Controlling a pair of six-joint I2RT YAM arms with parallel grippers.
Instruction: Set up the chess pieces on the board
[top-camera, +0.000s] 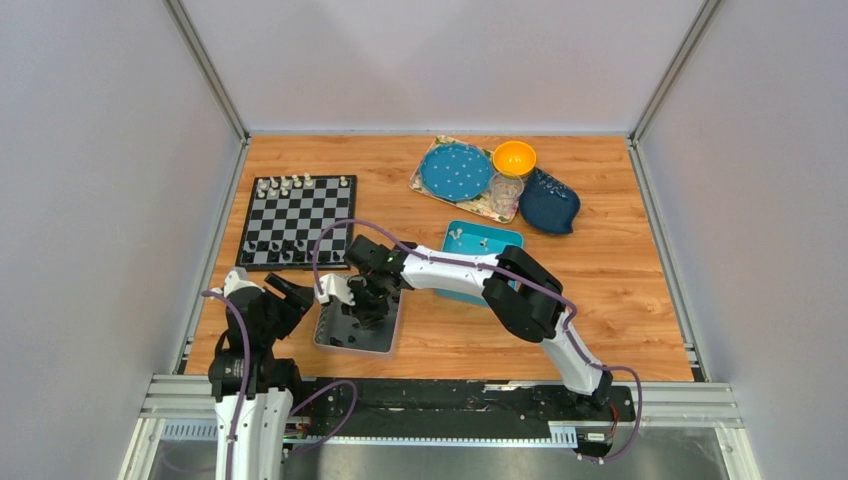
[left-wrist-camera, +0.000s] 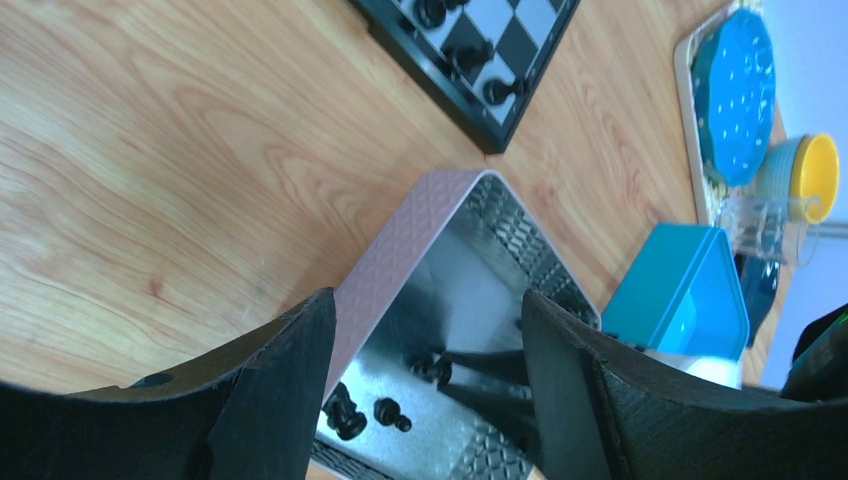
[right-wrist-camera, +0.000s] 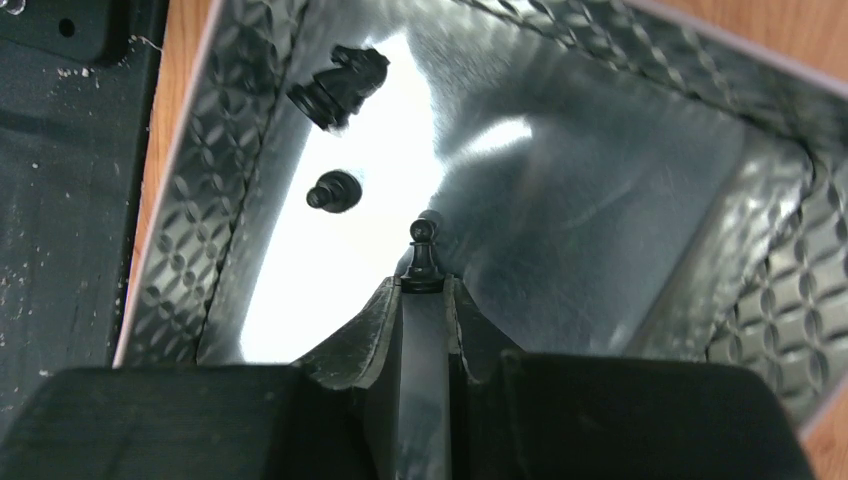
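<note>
Pinches a black pawn (right-wrist-camera: 422, 262) by its base in the closed right gripper (right-wrist-camera: 423, 290), mid-frame, inside the silver tray (right-wrist-camera: 620, 150). Shares that tray with two loose black pieces (right-wrist-camera: 340, 85), upper left. Holds the left gripper (left-wrist-camera: 427, 310) spread, empty, just left of the tray. Shows the board (top-camera: 296, 215) upper left in the top view.

No readable text, label or number shows in any view.

Metal tray (top-camera: 357, 330): the right pincer (right-wrist-camera: 423, 290) occupies the middle, clamped on a black pawn (right-wrist-camera: 422, 255). Two loose black pieces (right-wrist-camera: 345, 82) lie nearby on the tray floor. Left pincer (left-wrist-camera: 428, 310), jaws wide, stands at the tray's left wall. Bare table (top-camera: 450, 335) lies right of the tray.
</note>
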